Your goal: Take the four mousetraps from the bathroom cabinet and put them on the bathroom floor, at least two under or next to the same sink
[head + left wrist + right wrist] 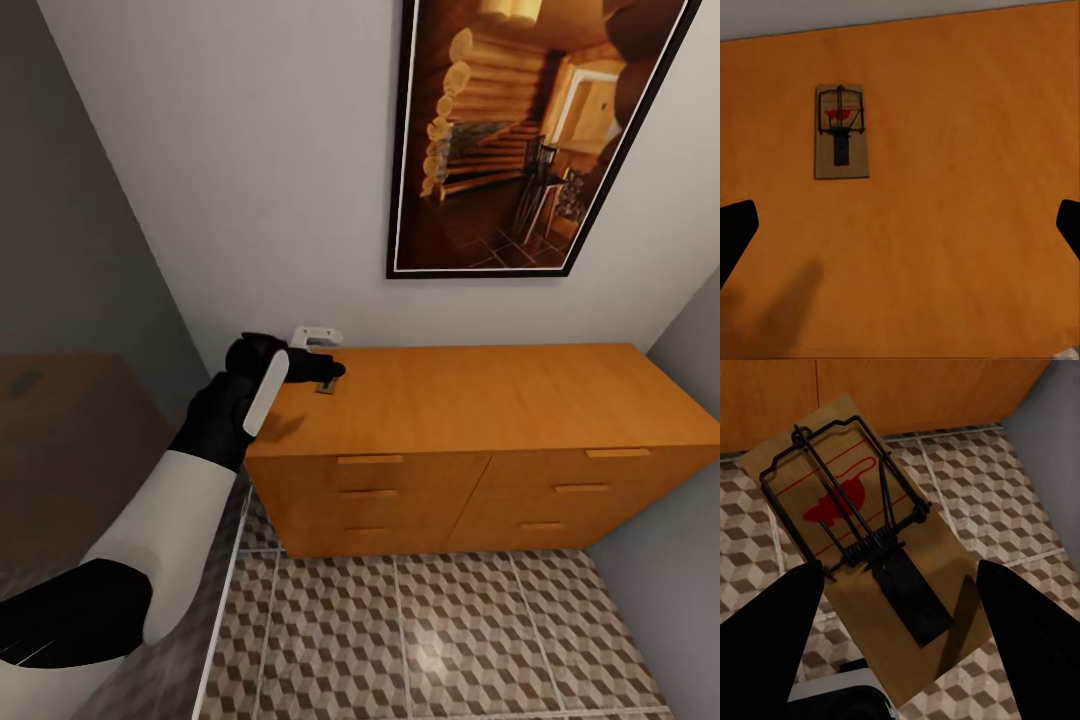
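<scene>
Two mousetraps are in play here. The right gripper [900, 619] has its dark fingers [769, 622] pinching one mousetrap [862, 555] by its sides, board tilted, wire frame and red mark facing the wrist camera, held in the air above the bathroom floor [1020, 495], with the cabinet front [915, 390] beyond it.

Over to the left gripper [900, 225]: jaws spread wide, one dark fingertip [735, 232] at each edge of the wrist view, nothing between them, poised over the cabinet top [960, 187]. A second mousetrap [841, 131] lies flat on that orange-brown surface, clear of the fingers, and the gripper's shadow falls on the wood nearby.

From the head view, the left arm [190, 500] reaches forward and up, forearm white, wrist black, the gripper [325, 370] over the back-left corner of the cabinet [480, 450], close to the wall. Above hangs a framed picture [530, 130], and the cube-patterned tiles [420, 640] spread out in front of the drawers.
</scene>
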Robot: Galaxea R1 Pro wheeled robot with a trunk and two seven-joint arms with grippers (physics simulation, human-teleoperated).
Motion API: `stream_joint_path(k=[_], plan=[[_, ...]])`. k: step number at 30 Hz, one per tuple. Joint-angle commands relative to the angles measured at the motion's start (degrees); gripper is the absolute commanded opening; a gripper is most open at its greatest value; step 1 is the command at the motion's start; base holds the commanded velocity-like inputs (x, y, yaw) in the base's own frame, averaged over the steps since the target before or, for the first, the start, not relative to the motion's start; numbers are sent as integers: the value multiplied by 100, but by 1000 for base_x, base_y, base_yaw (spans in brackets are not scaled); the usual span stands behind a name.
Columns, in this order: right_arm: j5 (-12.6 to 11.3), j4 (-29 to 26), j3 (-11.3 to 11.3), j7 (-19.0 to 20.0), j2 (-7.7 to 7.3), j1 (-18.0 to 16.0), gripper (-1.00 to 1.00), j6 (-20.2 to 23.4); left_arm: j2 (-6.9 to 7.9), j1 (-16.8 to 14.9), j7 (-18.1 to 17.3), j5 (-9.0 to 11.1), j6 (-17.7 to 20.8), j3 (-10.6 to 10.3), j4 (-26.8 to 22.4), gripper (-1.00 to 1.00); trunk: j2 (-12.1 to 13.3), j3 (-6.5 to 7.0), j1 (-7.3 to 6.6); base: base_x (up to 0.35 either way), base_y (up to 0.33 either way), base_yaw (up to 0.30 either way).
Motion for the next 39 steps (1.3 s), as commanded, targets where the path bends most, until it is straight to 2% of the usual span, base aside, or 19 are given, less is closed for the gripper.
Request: stream_joint_path(k=[1, 7, 18, 30, 39], plan=[[-31, 2, 49, -28, 2, -3, -100, -13, 2, -4, 35, 43, 21, -2, 25, 100, -10, -10, 3, 0, 0, 0], [-31, 2, 49, -28, 3, -3, -100, -13, -1, -7, 35, 43, 19, 1, 63, 100, -10, -10, 3, 48, 0, 0], [-31, 2, 49, -28, 1, -3, -100, -13, 4, -5, 35, 41, 19, 1, 81, 100, -10, -10, 3, 214, 0, 0], [-31, 2, 49, -28, -3, -3, -100, -13, 4, -4, 35, 41, 19, 1, 168, 100, -10, -12, 3, 19, 0, 0], [-31, 2, 49, -28, -2, -3, -100, -13, 4, -4, 35, 41, 17, 1, 264, 100, -10, -74, 3, 0, 0, 0]])
